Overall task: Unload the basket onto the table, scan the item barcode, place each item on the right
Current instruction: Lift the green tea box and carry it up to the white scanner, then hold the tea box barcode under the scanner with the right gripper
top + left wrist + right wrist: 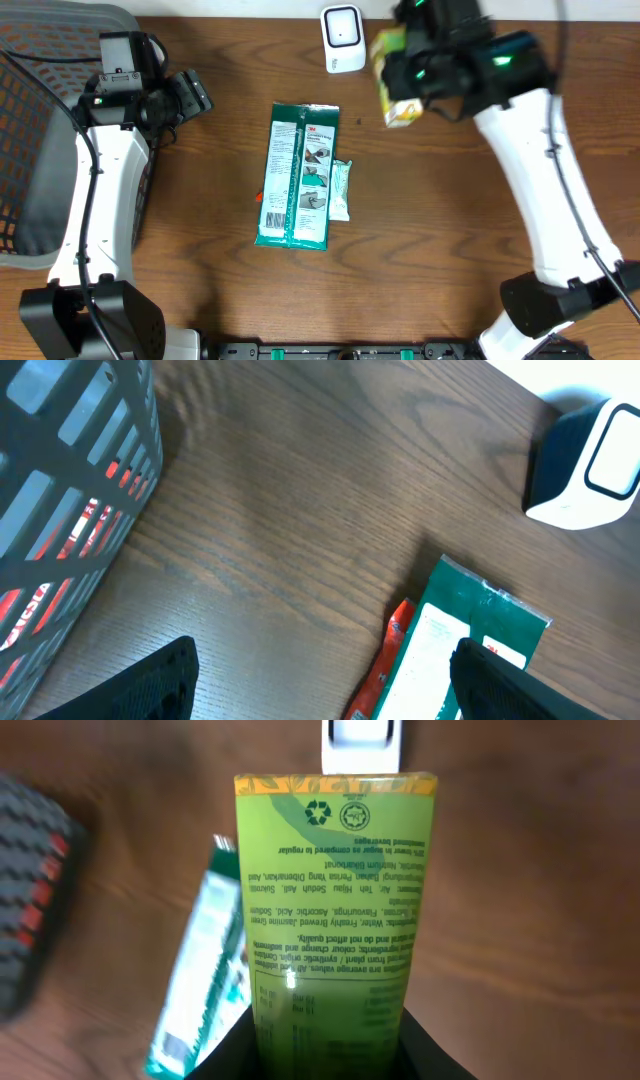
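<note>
Counting one green drink carton (393, 95), one white scanner (342, 38), one green packet (297, 175) flat mid-table with one pale sachet (341, 190) against its right edge and one red wrapper (388, 655) poking out beneath it, one mesh basket (40, 130) at far left — and two grippers. Pinching the carton's near end in the right gripper (330, 1058), dark fingers (432, 1060) pressed to either side, far end aimed at the scanner — close by yet apart, near the table (450, 250) back edge. Hanging beside the basket with the left gripper (320, 695), its fingers (150, 685) spread wide.
</note>
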`<state>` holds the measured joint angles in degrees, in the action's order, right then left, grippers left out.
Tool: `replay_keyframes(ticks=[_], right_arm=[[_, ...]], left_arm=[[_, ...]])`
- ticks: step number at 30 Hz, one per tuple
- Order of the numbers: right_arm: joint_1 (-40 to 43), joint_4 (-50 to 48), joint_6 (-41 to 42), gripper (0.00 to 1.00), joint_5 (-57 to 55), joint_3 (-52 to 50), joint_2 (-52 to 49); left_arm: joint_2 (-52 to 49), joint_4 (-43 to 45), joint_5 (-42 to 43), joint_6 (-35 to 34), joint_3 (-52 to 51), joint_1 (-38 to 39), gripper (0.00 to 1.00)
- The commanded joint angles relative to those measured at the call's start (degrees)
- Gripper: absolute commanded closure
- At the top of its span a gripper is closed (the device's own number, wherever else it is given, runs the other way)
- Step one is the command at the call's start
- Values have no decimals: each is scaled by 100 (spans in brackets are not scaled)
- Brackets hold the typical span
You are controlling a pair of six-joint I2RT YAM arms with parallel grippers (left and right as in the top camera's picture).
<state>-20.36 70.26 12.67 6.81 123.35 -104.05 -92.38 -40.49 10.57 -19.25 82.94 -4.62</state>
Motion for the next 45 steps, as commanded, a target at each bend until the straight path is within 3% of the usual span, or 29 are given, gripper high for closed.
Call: replay_keyframes(ticks=[1, 10, 24, 36, 45], right_arm=[[219, -203, -114, 75, 662, 376, 59], [122, -1521, -33, 71, 627, 382, -1110], [-2, -4450, -31, 75, -636, 382, -3058], [-107, -5539, -28, 75, -1128, 382, -3560], [-107, -5333, 92, 76, -1106, 380, -3578]], left_arm=[[-20, -4, 31, 57, 7, -9, 18], [-20, -4, 31, 57, 7, -9, 18], [-20, -4, 31, 57, 7, -9, 18], [-20, -4, 31, 57, 7, -9, 18], [-20, -4, 31, 57, 7, -9, 18]])
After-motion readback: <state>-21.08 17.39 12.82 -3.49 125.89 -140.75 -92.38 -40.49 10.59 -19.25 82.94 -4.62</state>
